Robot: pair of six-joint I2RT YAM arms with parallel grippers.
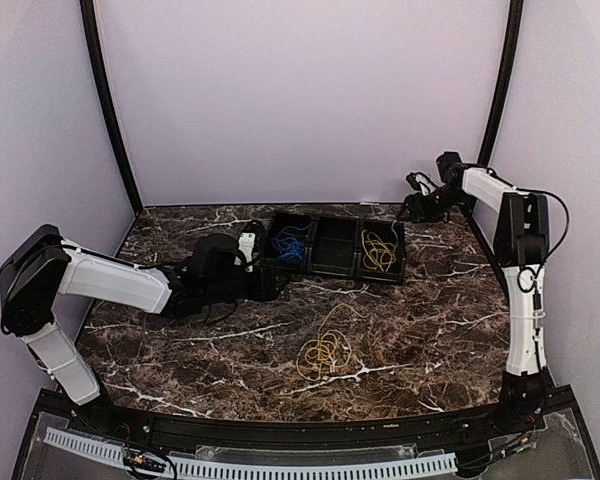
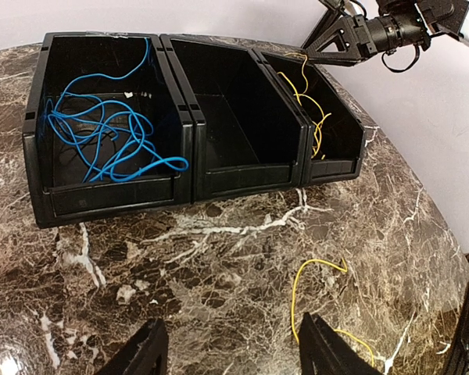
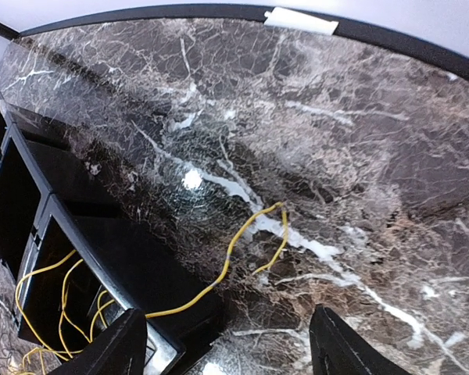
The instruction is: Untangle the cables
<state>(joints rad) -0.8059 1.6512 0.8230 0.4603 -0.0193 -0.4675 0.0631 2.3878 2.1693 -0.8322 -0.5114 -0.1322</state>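
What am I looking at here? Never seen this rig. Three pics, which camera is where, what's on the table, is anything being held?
Two robot arms are bolted at the near edge of a marble table. The wide picture comes from a fixed camera above and behind them; the other two come from cameras on each wrist, with the fingertips at the bottom edge.

The left gripper and right gripper are both open and hold nothing.

A black three-compartment bin sits at the back: a blue cable in its left compartment, the middle one empty, a yellow cable in its right. Another yellow cable lies coiled on the table.
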